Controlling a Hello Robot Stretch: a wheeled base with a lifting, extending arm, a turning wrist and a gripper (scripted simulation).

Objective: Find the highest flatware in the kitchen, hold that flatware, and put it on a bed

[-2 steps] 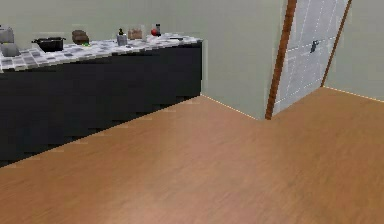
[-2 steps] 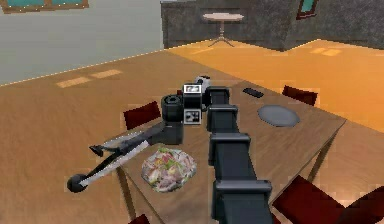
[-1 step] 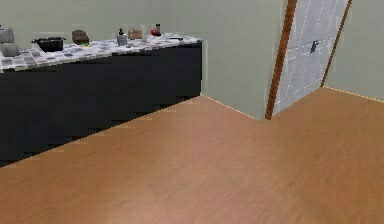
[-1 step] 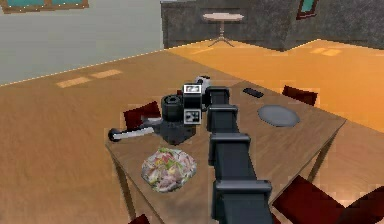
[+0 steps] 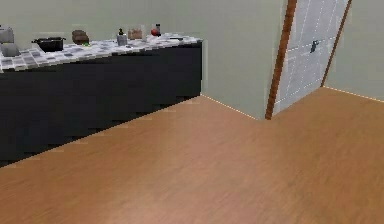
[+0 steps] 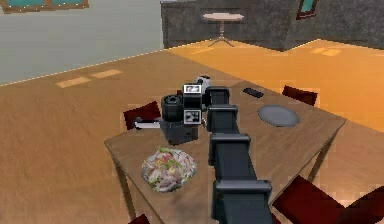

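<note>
Forward view, upper left: speckled worktop (image 5: pixel 60 57) on dark cabinets carries small items (image 5: pixel 125 36), and flatware cannot be told among them. Arm side view, centre: end effector (image 6: pixel 158 120) seen against a rectangular wooden worktop (image 6: pixel 310 140); I cannot tell whether it holds anything. Round grey plate (image 6: pixel 278 115) to the right.

Dark kitchen counter (image 5: pixel 100 90), white door (image 5: pixel 310 50), wooden table (image 6: pixel 300 145), grey plate (image 6: pixel 279 115)

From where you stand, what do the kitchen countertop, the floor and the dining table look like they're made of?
Countertop: speckled grey and white, likely stone or a stone-look laminate, matte.
Floor: orange-brown with faint plank lines, probably wood or wood-look boards, with a slight sheen.
Dining table: plain light-brown top, seemingly wood, though no grain is clear.
</note>
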